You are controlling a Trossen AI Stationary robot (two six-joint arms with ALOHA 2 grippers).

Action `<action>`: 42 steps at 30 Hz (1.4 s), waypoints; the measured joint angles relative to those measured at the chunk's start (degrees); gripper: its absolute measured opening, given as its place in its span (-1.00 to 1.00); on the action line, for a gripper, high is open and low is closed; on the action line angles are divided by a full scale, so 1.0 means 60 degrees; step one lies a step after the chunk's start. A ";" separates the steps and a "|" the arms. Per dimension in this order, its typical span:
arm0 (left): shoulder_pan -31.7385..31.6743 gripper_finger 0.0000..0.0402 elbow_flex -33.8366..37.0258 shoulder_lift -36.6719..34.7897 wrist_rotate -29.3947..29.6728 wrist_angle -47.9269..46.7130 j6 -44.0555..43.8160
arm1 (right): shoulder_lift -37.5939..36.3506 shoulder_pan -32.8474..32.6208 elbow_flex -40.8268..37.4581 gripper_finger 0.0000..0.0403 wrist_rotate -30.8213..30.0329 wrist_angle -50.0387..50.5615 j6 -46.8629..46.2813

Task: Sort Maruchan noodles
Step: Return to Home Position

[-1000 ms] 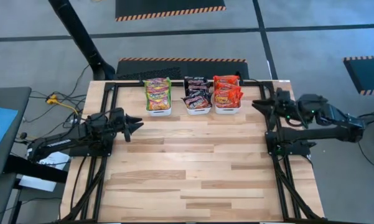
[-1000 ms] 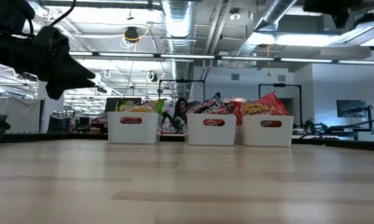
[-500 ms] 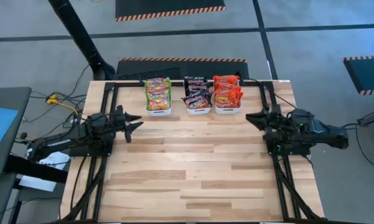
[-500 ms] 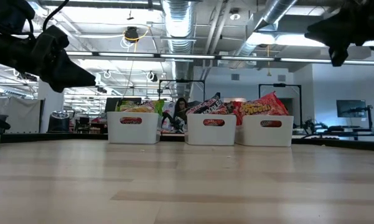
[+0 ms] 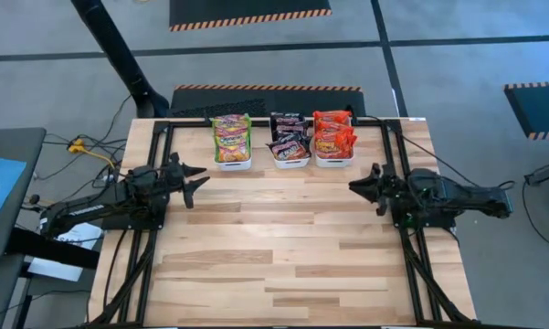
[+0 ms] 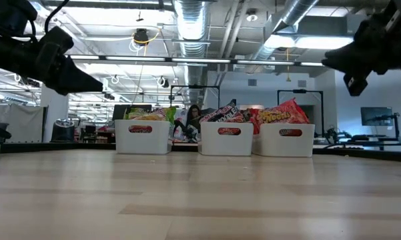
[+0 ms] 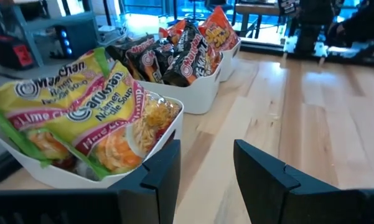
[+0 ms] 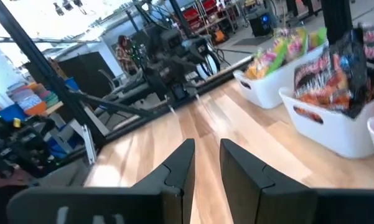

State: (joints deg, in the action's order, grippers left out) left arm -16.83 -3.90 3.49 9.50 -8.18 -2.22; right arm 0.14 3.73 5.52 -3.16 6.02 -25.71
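The noodle packets [image 5: 231,137] lie sorted in three white bins [image 5: 291,164] at the far edge of the table [image 5: 274,256]. The left gripper [image 5: 199,179] hovers near the left edge and the right gripper [image 5: 358,186] near the right edge, both with fingers spread, holding nothing.

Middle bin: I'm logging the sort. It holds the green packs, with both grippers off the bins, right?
No. The high view shows the middle bin holding black packs. The left gripper and right gripper are indeed off the bins.

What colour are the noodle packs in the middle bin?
The packs are black, best seen in left wrist view.
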 joint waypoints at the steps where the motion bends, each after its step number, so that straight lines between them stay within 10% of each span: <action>1: -0.0002 -0.33 0.0000 0.0000 0.0000 0.0002 0.0173 | 0.0000 0.0010 -0.0124 -0.49 0.0000 -0.0158 -0.0118; 42: 0.0001 -0.33 0.0000 0.0000 -0.0011 0.0009 0.0338 | 0.1796 -0.0004 -0.0795 -0.49 0.0507 -0.0972 0.0542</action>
State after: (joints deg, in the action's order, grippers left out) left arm -16.82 -3.90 3.49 9.43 -8.12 -0.19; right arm 10.92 3.70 0.75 -0.12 0.19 -22.46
